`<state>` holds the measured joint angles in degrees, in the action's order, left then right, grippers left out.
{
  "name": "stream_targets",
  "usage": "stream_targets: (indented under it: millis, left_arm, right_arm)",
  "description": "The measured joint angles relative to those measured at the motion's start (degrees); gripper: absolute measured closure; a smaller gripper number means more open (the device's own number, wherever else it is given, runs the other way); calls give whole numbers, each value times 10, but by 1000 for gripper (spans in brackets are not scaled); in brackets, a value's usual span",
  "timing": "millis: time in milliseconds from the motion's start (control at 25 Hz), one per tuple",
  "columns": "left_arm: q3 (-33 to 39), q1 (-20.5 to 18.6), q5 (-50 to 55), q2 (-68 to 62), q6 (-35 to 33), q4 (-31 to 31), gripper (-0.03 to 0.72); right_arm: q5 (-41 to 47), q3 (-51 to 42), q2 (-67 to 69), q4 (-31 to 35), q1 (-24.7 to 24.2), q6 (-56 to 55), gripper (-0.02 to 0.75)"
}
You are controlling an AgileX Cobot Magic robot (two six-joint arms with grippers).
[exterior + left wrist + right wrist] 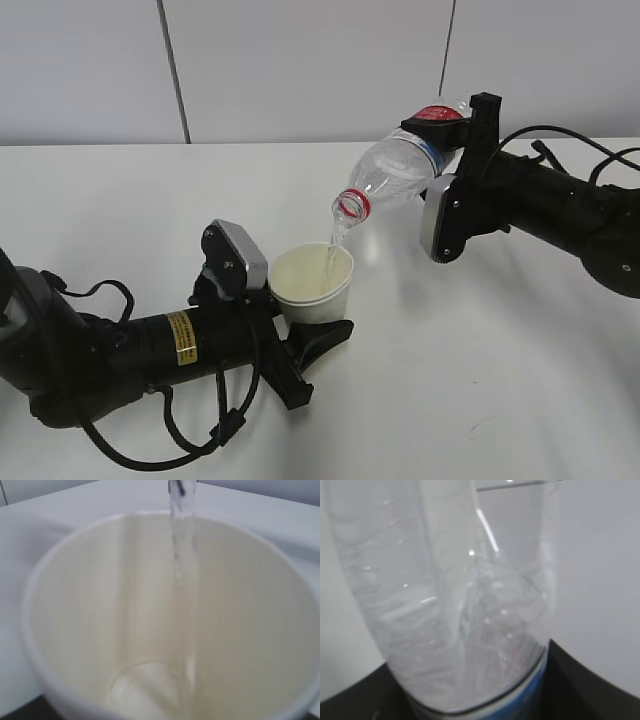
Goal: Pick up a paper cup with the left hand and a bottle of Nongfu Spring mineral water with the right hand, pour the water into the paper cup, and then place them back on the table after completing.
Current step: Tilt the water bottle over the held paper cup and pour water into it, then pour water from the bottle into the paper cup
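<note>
Clear water from right hand-clamped bottle into left hand-clamped paper cup.

Tilting neck-down above the paper cup: clear plastic bottle with red neck ring and blue-edged label. Streaming from its mouth into the cup: thin clear water. Standing upright under the bottle: cream-white cup, open, water pooling at its bottom.
</note>
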<state>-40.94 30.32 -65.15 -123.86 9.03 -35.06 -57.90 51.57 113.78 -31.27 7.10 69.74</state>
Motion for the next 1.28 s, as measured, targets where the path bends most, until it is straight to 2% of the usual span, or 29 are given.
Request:
stream_targets:
  millis: [1280]
  left_arm:
    - [0, 0, 1, 0, 0, -6, 305]
  right_arm:
    - [-4, 0, 0, 0, 0, 12, 316]
